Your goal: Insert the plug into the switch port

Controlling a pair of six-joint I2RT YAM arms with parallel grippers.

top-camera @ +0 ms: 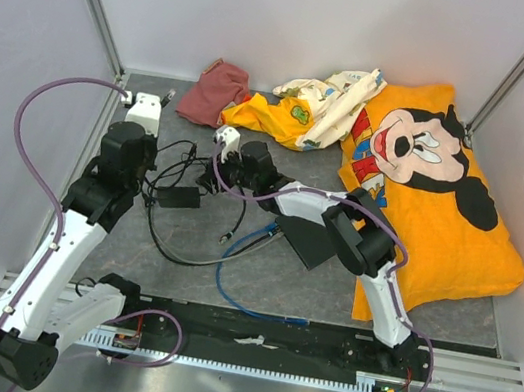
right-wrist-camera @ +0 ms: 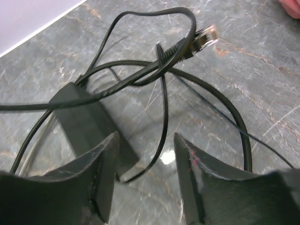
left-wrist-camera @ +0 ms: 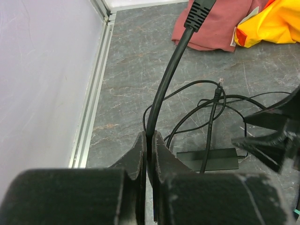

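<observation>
I see the thin bright-blue cable (top-camera: 229, 269) curving over the bench from the left edge of the flat black switch (top-camera: 302, 244) toward me. Its plug and the port are too small to make out.

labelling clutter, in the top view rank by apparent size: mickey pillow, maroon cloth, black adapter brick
1. mickey pillow, largest by far
2. maroon cloth
3. black adapter brick, smallest

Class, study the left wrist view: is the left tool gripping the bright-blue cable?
No, the left tool is shut on a thick black cable, not a blue one.
</observation>
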